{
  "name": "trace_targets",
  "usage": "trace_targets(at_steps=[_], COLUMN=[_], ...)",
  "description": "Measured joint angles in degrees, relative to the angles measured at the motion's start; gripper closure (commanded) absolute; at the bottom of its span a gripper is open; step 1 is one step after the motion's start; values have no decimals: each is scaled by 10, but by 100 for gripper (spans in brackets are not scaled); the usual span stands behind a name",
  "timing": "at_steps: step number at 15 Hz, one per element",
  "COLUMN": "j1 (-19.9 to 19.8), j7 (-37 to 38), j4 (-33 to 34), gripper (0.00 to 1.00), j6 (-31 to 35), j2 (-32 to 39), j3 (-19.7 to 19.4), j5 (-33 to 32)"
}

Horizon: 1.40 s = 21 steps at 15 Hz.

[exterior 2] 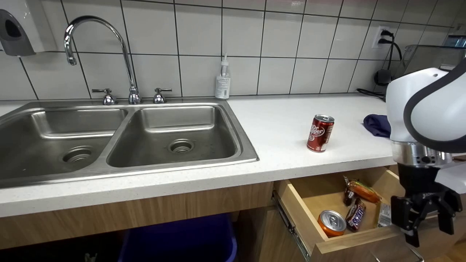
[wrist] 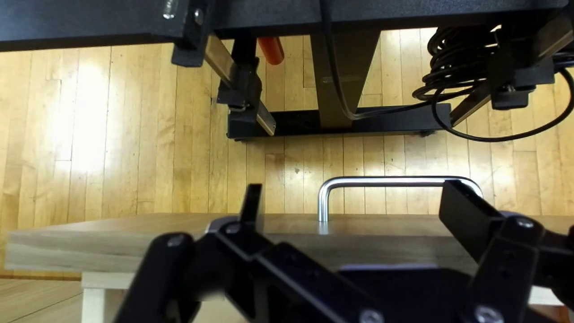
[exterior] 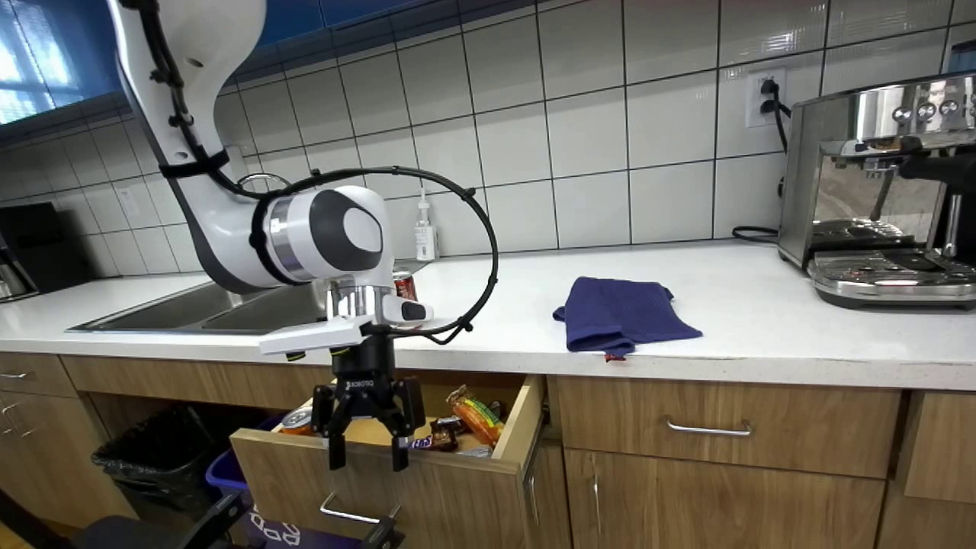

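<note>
Your black two-fingered gripper (exterior: 368, 459) points down, fingers spread apart, near the front edge of the open wooden drawer (exterior: 450, 499) with its silver bar handle (wrist: 394, 181). Inside are a silver-topped orange can (exterior 2: 332, 223) and a brown-wrapped candy bar (exterior 2: 355, 215).

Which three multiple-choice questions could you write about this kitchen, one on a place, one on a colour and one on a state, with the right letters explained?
1. Where is the orange drink can?
A) In the sink
B) On the espresso machine
C) In the open drawer

2. What colour is the towel?
A) Dark blue
B) Yellow
C) Green

3. In what state is the hand?
A) Shut on the towel
B) Open, holding nothing
C) Shut on the drawer handle

1 C: both exterior views show it there.
2 A: it looks dark blue in both exterior views.
3 B: in the wrist view its fingers stand apart, gripping nothing.
</note>
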Motion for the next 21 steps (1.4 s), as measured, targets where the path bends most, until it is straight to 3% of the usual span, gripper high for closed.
trace_targets(at_steps=[21], j1=[0], j7=[-5], j4=[45], gripper=[0], j6=[89], j2=[25], j3=[-10], j5=[-4])
